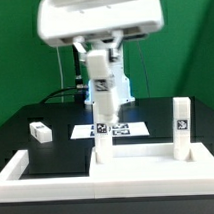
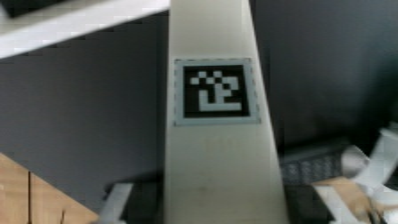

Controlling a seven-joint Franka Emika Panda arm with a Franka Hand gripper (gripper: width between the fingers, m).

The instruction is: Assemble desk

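Pincer (image 1: pixel 103 95) pinches the held leg (image 1: pixel 103 135) upright, with its lower end in the air well above the tabletop (image 1: pixel 147 164). At nine o'clock from it a loose leg block (image 1: pixel 39 131) lies on the bench (image 1: pixel 55 112). At three o'clock a standing leg (image 1: pixel 181 127) is on the panel. I judge the step is carrying this leg. Next it must be carried to its place and lowered while kept vertical.

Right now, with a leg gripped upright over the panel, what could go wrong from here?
1. Another leg stands at the end of the tabletop on the exterior view's left. The held leg is still in the air, so it may come down off its seat and jam or tilt.
2. If the gripper lets go before the leg is seated, it could topple.
3. The standing leg on the exterior view's right could be knocked if the arm swings that way.
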